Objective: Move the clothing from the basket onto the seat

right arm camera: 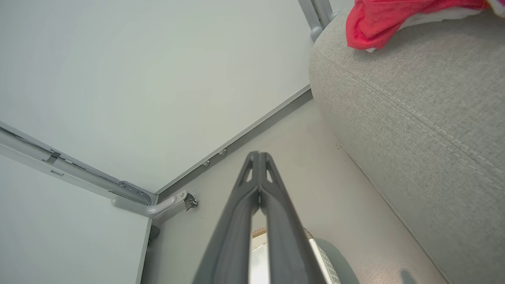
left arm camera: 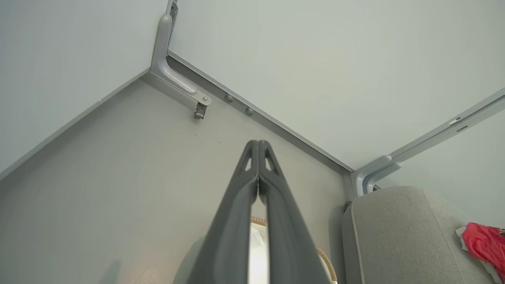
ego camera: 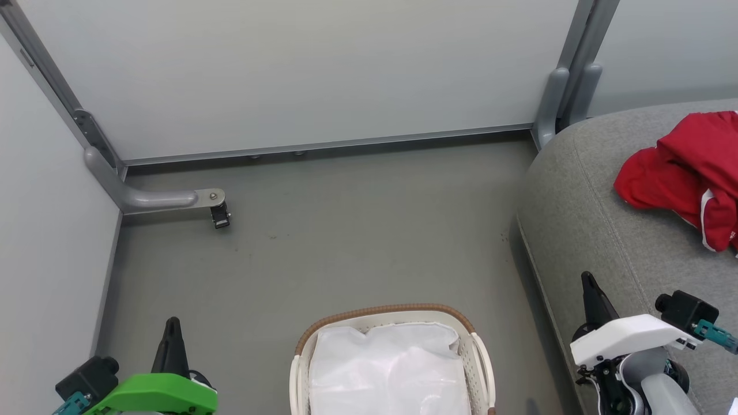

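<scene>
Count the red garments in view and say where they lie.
1: a bright red heap with white trim, lying on the light-grey fabric seat near its far corner; its folds may hide a second garment.

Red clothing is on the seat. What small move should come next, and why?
Probably tilt the head down to see the whole basket: its visible part holds white liner, the clothing lies on the seat, left hand and right hand are shut, empty.

Left gripper (ego camera: pixel 172 331): long dark tapered fingers (left arm camera: pixel 236 205), bright green plastic wrist cover (ego camera: pixel 158 393). Right gripper (ego camera: pixel 591 294): same fingers, white plastic wrist cover (ego camera: pixel 625 337). Each with small black camera block (ego camera: pixel 686 308), teal plug (ego camera: pixel 715 335).
</scene>
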Controlling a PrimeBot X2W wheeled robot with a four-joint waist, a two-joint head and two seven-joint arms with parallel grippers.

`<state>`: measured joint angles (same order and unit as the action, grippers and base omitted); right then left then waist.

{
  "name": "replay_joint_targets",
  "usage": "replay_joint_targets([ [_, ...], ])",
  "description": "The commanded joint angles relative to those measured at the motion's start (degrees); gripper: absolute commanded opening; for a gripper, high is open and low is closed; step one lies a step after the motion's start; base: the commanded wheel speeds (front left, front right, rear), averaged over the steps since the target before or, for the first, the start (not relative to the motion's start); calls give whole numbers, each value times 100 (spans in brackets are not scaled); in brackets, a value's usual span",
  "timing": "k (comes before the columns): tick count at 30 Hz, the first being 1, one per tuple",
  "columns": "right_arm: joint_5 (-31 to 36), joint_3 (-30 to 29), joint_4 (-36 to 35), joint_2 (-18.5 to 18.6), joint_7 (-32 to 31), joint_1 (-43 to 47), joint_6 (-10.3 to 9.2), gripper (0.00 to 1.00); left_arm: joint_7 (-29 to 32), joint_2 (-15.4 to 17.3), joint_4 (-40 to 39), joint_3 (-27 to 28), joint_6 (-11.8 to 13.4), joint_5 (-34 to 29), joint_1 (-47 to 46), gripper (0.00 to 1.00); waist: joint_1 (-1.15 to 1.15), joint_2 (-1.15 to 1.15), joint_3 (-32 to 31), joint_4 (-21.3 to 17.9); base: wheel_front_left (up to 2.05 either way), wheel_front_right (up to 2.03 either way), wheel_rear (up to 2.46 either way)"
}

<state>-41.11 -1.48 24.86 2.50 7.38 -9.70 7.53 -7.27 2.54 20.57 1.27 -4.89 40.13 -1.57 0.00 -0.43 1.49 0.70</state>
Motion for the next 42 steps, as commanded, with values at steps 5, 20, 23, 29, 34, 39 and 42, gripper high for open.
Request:
replay_joint_targets([
  [5,-519,-67,-189,37,-140,20,-2,0,128,26,-144,67,-50,533,-215,0,0,12,-8,-4,0,0,0],
  [20,-1571,-169,-396,40,-427,87,-3,0,419,31,-259,178,-102,1603,-295,0,0,17,-30,-15,0,0,0],
  [23,-1753,-188,-431,41,-479,102,-3,0,468,32,-279,196,-112,1783,-307,0,0,18,-35,-17,0,0,0],
  [29,-2120,-226,-502,43,-583,130,-4,0,567,35,-320,233,-127,2158,-336,0,0,20,-44,-21,0,0,0],
  [34,-2414,-256,-560,44,-661,153,-4,0,652,36,-351,266,-141,2458,-363,0,0,22,-51,-25,0,0,0],
  [39,-2685,-282,-612,45,-738,174,-4,0,726,38,-375,296,-157,2741,-371,0,0,24,-58,-29,0,0,0],
  [42,-2855,-299,-644,45,-786,175,-4,0,772,39,-395,314,-167,2907,-383,0,0,25,-63,-31,0,0,0],
])
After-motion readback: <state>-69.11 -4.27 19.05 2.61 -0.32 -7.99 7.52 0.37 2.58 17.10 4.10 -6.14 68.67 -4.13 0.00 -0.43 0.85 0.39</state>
